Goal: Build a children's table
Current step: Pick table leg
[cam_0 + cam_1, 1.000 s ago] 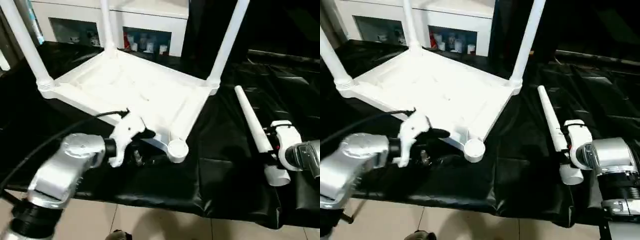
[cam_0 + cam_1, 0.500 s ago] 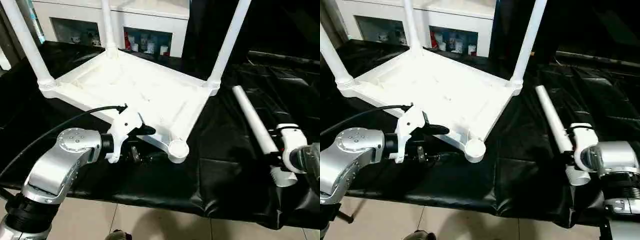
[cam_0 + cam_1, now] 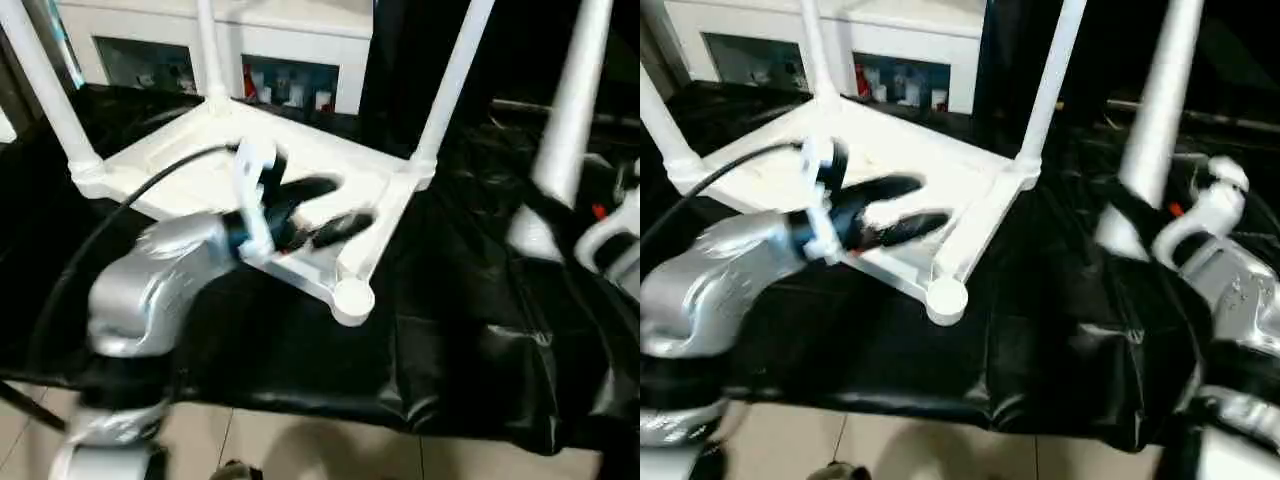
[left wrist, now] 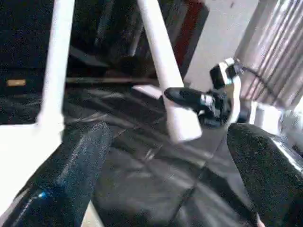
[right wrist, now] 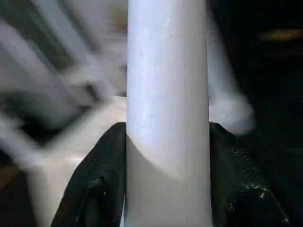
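The children's table stands upside down on the black cloth, its white tabletop [image 3: 200, 170] showing the ribbed underside. Three white legs [image 3: 455, 75] rise from its corner sockets. The near corner socket [image 3: 350, 298] holds nothing. My left gripper [image 3: 352, 202] hovers open over the underside near that corner, nothing between its fingers [image 4: 71, 161]. To the right my right gripper [image 3: 548, 210] is shut on the fourth leg [image 3: 572, 110] close to its thick end and holds it nearly upright above the cloth. In the right wrist view the leg [image 5: 165, 94] sits between both black fingers [image 5: 97, 179].
A white cabinet with glass doors [image 3: 290, 45] stands behind the table. The black cloth [image 3: 450, 330] hangs over the near edge, with tiled floor [image 3: 300, 450] below. A black cable [image 3: 110, 225] loops from my left forearm.
My right gripper has raised the fourth leg from lying on the cloth to nearly upright. My left gripper has risen from the tabletop's near edge to above the underside.
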You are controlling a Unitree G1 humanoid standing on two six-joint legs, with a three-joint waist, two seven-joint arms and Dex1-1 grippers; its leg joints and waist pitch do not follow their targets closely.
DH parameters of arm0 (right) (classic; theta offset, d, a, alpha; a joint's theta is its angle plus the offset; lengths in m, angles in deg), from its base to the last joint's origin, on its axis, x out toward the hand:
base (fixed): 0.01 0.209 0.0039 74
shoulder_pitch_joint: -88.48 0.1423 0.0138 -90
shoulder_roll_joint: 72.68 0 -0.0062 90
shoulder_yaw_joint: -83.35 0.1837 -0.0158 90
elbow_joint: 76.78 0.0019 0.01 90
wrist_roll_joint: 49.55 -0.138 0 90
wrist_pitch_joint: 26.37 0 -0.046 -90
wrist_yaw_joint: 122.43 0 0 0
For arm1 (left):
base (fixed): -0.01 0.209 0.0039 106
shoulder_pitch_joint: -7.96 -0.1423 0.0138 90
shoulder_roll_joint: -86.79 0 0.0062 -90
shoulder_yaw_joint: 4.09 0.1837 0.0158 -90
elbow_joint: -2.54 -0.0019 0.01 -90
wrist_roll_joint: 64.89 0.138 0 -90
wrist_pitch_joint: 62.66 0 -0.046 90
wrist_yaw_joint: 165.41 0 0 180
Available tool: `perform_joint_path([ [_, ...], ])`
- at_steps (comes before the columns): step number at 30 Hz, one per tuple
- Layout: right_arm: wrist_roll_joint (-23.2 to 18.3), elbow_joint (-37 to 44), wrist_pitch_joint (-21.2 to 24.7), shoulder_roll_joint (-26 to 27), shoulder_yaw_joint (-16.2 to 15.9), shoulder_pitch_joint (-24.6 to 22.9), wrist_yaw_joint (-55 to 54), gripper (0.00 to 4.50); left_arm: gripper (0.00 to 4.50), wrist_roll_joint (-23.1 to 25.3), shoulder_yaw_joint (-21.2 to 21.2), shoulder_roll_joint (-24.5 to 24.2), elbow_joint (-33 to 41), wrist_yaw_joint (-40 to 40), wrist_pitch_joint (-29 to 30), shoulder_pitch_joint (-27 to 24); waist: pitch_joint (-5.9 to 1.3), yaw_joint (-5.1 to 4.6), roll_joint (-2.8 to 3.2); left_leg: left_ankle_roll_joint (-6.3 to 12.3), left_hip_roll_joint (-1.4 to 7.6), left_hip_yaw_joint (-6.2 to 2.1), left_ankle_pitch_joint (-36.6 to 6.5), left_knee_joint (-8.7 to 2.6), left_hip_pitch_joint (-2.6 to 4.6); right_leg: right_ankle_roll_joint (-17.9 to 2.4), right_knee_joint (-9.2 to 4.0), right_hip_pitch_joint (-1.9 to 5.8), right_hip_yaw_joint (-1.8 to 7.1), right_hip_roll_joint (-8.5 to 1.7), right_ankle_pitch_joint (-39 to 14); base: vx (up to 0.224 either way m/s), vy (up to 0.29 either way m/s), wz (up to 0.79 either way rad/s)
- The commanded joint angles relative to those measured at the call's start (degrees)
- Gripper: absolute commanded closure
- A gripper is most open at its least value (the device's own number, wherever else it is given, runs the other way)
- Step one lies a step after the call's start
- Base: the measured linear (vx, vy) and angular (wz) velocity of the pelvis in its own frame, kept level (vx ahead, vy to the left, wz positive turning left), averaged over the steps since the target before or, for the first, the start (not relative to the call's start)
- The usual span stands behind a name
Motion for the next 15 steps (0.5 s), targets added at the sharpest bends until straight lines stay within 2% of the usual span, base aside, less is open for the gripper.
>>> perform_joint_path([
  [1, -5.5, 4.2, 0.9, 0.1, 1.3, -0.8, 3.9, 2.60, 0.00, -2.8, -2.1, 1.1, -1.6, -1.4, 1.3, 2.5, -4.40, 0.55, -0.73, 2.19, 2.63, -1.53, -8.2, -3.11, 2.23, -14.6, -4.13, 1.72, 1.68, -2.79, -4.0, 0.000, 0.000, 0.00],
  [2, -9.3, 6.6, 2.1, 0.5, 0.9, -2.0, 5.5, 2.60, 0.00, -4.3, -3.3, 2.1, -3.5, -2.6, 2.3, 4.6, -4.25, 0.96, -0.61, 1.57, 2.67, -1.54, -9.3, -3.17, 2.42, -14.5, -4.41, 1.58, 1.64, -2.77, -6.3, 0.000, 0.000, 0.00],
  [3, -9.3, 6.6, 2.1, 0.5, 0.9, -2.0, 5.5, 2.60, 0.00, -4.3, -3.3, 2.1, -3.5, -2.6, 2.3, 4.6, -4.14, 1.14, -0.60, 1.30, 2.66, -1.55, -9.8, -3.25, 2.49, -14.1, -4.56, 1.51, 1.66, -2.79, -7.2, 0.000, 0.000, 0.00],
  [4, -12.9, 9.8, 3.8, 1.1, -0.2, -3.7, 7.9, 2.60, 0.00, -4.9, -3.7, 2.7, -5.4, -3.2, 3.0, 7.0, -4.06, 1.33, -0.64, 0.73, 2.58, -1.50, -10.6, -3.35, 2.55, -13.3, -4.81, 1.45, 1.68, -2.76, -8.9, 0.000, 0.000, 0.00],
  [5, -13.5, 10.5, 4.1, 1.1, -0.5, -3.9, 8.5, 2.60, 0.00, -4.9, -3.7, 2.8, -5.9, -3.3, 3.0, 7.5, -4.07, 1.67, -0.59, 0.40, 2.78, -1.61, -11.2, -3.38, 2.80, -13.0, -4.80, 1.34, 1.66, -2.93, -9.6, 0.000, 0.000, 0.00],
  [6, -14.3, 11.2, 5.1, 1.3, -1.3, -4.4, 9.4, 2.60, 0.00, -5.5, -4.0, 3.3, -6.7, -3.3, 3.4, 8.5, -4.02, 1.62, -0.73, -0.19, 2.71, -1.77, -11.4, -3.56, 2.54, -12.3, -4.88, 1.49, 1.57, -3.01, -11.0, 0.000, 0.000, 0.00],
  [9, -14.1, 13.0, 6.6, 1.8, -4.3, -5.7, 11.3, 2.60, 0.00, -7.8, -5.1, 5.3, -8.6, -4.4, 4.6, 10.9, -4.00, 1.71, -0.90, -1.45, 2.68, -1.76, -11.0, -3.64, 2.35, -11.5, -4.97, 1.37, 1.61, -3.20, -11.7, 0.000, 0.000, 0.00],
  [10, -13.4, 14.1, 6.9, 2.1, -6.7, -6.8, 12.4, 2.60, 0.00, -9.1, -5.7, 6.7, -9.8, -5.1, 5.5, 12.1, -4.04, 1.84, -0.94, -1.74, 2.71, -1.83, -11.1, -3.69, 2.36, -11.5, -5.06, 1.39, 1.59, -3.34, -11.8, 0.000, 0.000, 0.00],
  [11, -12.8, 14.6, 7.0, 2.3, -8.4, -7.4, 12.9, 2.60, 0.00, -9.4, -5.7, 7.3, -10.6, -5.5, 5.9, 12.7, -4.12, 1.91, -0.97, -1.93, 2.74, -1.88, -11.0, -3.66, 2.31, -11.5, -4.94, 1.47, 1.58, -3.39, -11.5, 0.000, 0.000, 0.00],
  [14, -12.3, 14.9, 6.8, 2.4, -10.0, -7.9, 13.1, 2.60, 0.00, -8.8, -5.2, 7.6, -11.4, -5.7, 5.8, 12.9, -4.15, 2.05, -1.25, -1.82, 2.74, -2.00, -10.3, -3.75, 2.11, -11.0, -4.98, 1.53, 1.59, -3.48, -10.8, 0.000, 0.000, 0.00],
  [15, -11.7, 15.0, 6.5, 2.4, -11.4, -8.3, 13.5, 2.60, 0.00, -8.5, -4.8, 7.8, -11.9, -5.8, 5.7, 12.9, -4.10, 2.06, -1.34, -1.76, 2.70, -1.94, -10.1, -3.72, 2.07, -10.8, -5.01, 1.52, 1.63, -3.46, -10.6, 0.000, 0.000, 0.00],
])
